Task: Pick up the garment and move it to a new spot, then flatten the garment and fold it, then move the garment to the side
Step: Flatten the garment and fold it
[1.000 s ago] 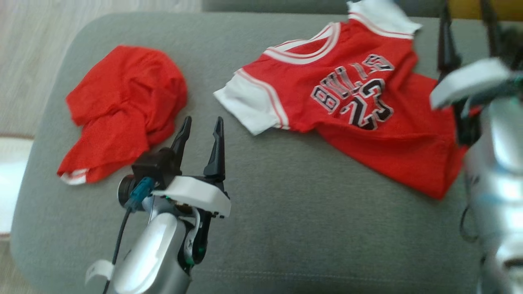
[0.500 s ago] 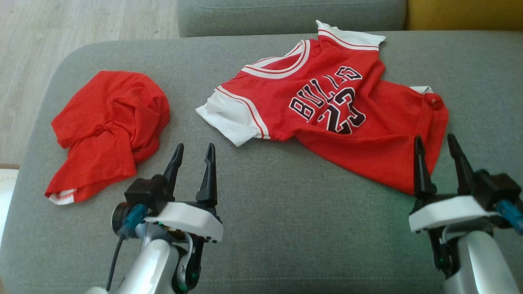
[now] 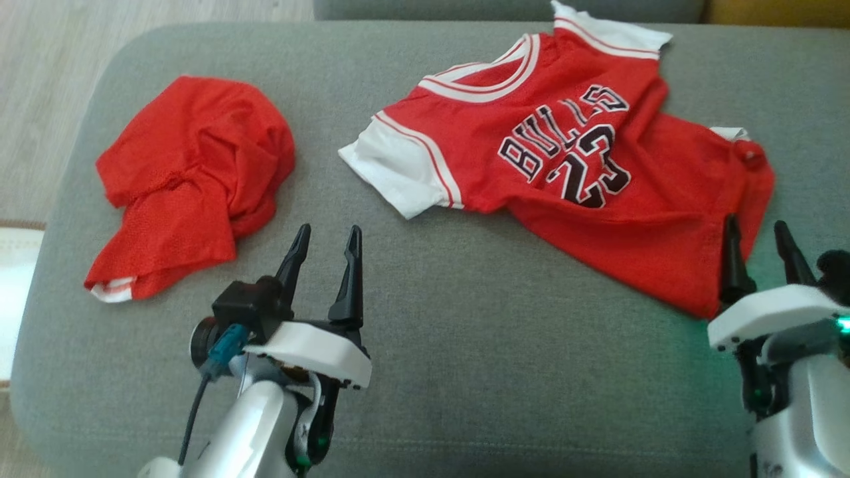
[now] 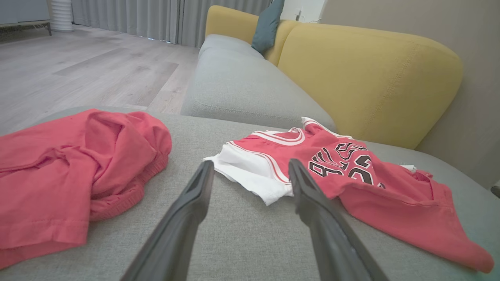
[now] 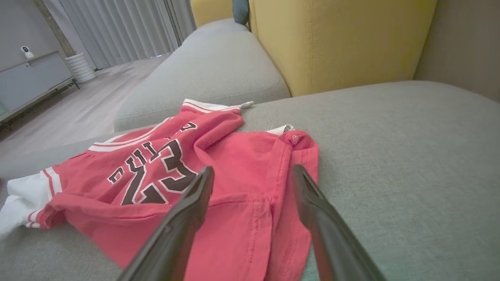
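A red jersey (image 3: 584,172) with white sleeves and black "BULLS 23" lettering lies spread, slightly wrinkled, on the right half of the grey cushion (image 3: 465,345). A second red garment (image 3: 192,172) lies crumpled at the left. My left gripper (image 3: 329,232) is open and empty over bare cushion, between the two garments. My right gripper (image 3: 756,224) is open and empty, its fingertips at the jersey's near hem. The left wrist view shows the left gripper (image 4: 250,164) facing the jersey's white sleeve (image 4: 250,175). The right wrist view shows the right gripper (image 5: 252,168) just above the jersey's hem (image 5: 250,218).
The grey cushion's rounded left edge (image 3: 60,219) drops to the wooden floor (image 3: 40,79). A yellow sofa back (image 4: 371,78) and another grey seat (image 4: 242,86) stand beyond the far edge. Bare cushion lies in front of both garments.
The head camera has shifted. My right arm, raised and blurred beside the jersey a second ago, has come down to the lower right. The left gripper and both garments lie as before.
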